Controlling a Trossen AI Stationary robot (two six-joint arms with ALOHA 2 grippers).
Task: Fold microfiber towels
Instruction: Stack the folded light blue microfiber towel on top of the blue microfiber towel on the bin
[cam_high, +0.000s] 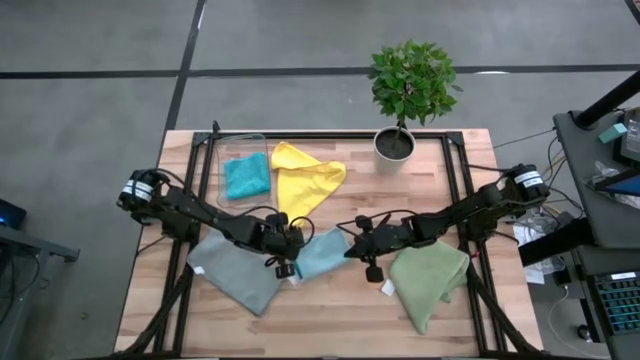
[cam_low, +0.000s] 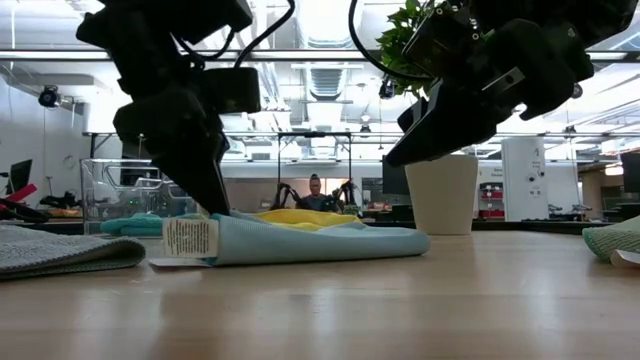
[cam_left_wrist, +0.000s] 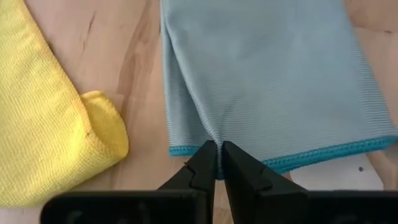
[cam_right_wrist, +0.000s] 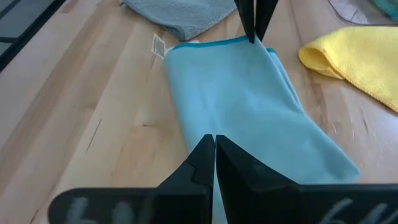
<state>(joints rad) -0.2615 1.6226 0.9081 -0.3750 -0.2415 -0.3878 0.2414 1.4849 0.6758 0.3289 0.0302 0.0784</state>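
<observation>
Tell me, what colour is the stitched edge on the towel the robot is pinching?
The light blue towel has a darker teal edge; the left wrist view shows it best.

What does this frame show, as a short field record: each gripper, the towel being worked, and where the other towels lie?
left gripper: shut on the light blue towel, pinching its hemmed edge
right gripper: fingers shut, at the same towel's opposite edge; grip unclear
yellow towel: loosely folded, beside the bin
teal towel: in the clear bin
grey towel: table's left
olive green towel: table's right
</observation>
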